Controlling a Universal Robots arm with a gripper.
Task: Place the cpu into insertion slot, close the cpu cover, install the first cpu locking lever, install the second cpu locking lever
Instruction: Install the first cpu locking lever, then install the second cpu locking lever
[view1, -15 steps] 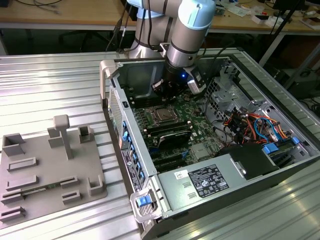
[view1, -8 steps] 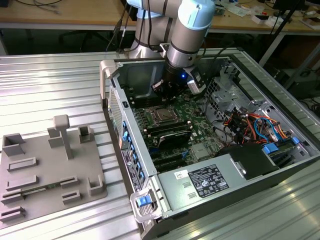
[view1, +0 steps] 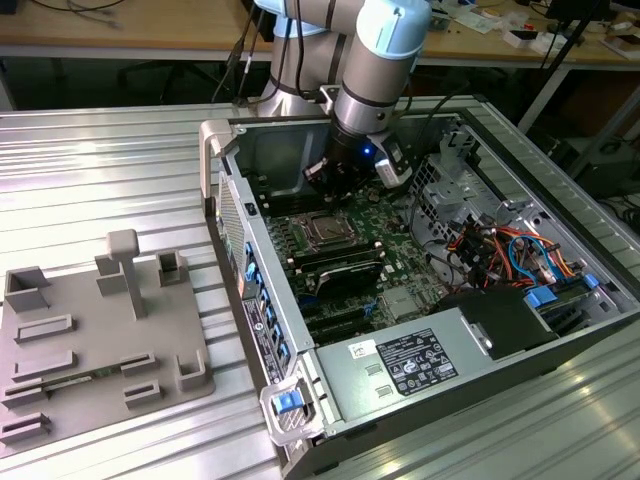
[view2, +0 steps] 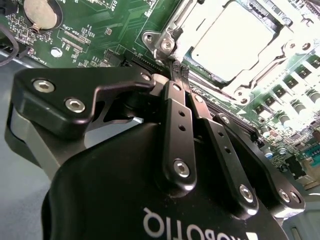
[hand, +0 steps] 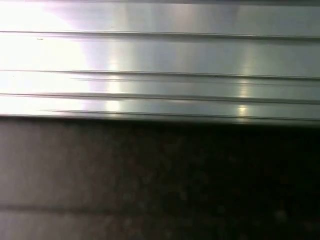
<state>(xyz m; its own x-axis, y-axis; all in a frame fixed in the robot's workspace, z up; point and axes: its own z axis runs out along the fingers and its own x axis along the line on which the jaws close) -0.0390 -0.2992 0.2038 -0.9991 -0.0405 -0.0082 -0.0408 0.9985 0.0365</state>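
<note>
From the exterior view I see my one arm reaching down into the open computer case, which lies on its side on the ribbed metal tabletop. The end effector hangs just above the green motherboard, close to the insertion slot. On the exterior view's left, a grey plastic fixture tray sits on the tabletop, well apart from the case.

The second wrist view gives me what the exterior view cannot: the end effector has its two black fingers drawn together, tips touching, with nothing visibly between them, right at the corner of the socket. There the cpu lies flat in the slot, pale top face up, with the cpu cover framing it in silver metal. I cannot tell whether the levers are latched. One coin cell battery shows on the board.

The first wrist view shows ribbed metal surface above a dark band.
</note>
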